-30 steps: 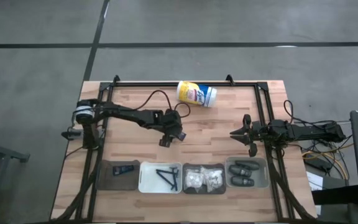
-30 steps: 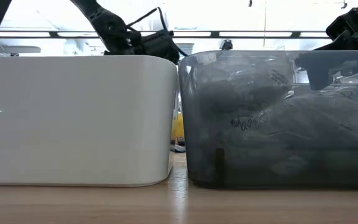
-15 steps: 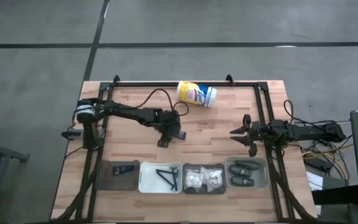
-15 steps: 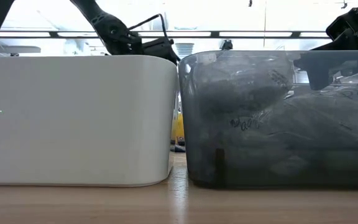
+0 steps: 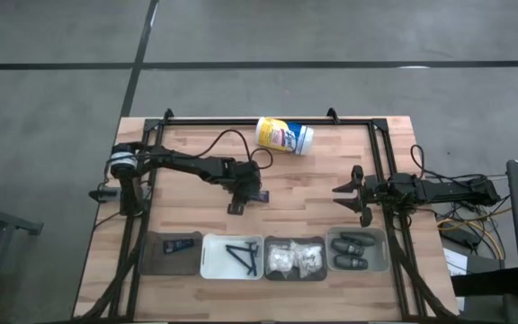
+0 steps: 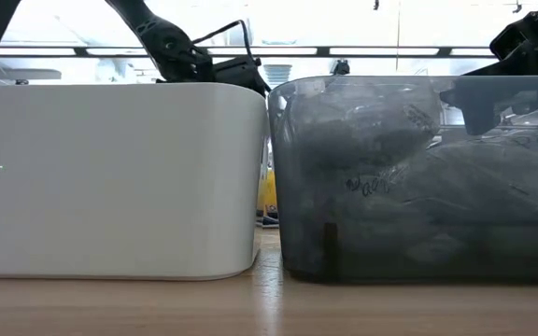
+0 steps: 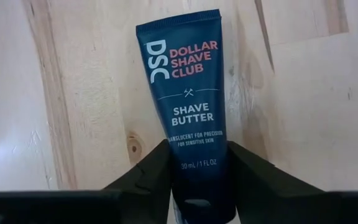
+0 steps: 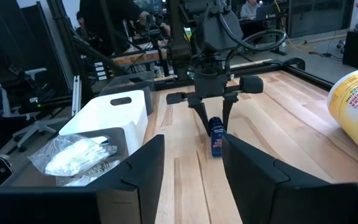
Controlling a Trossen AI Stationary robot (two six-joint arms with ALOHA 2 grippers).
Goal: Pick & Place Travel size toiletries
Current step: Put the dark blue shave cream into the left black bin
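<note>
A small dark-blue tube (image 7: 188, 93) printed "Shave Butter" lies on the bare wood left of the table's middle. My left gripper (image 5: 250, 195) stands over it and is part open around it; the right wrist view shows the tube (image 8: 216, 144) below that gripper. My right gripper (image 5: 349, 193) hovers open near the right side and touches nothing. Along the near edge stand a dark tray with one dark tube, a white tray of razors (image 5: 241, 256), a clear tray of white packets (image 5: 295, 258) and a tray of dark pods (image 5: 353, 251). My left gripper has the tube between its two fingers near the cap end (image 7: 194, 163), one finger on each long side. The fingers (image 8: 199, 111) come from above, pointing down, across the tube. The crimped end (image 7: 179, 22) rests on the wood.
A yellow-and-white canister (image 5: 284, 136) with a blue label lies on its side near the far edge. A dark frame rail (image 5: 268, 119) runs along the far edge and the sides. Bare wood lies between the two grippers. People and desks show in the room beyond the table.
My left gripper has moved a little toward the table's near edge and slightly down, and is still moving slowly over the tube.
</note>
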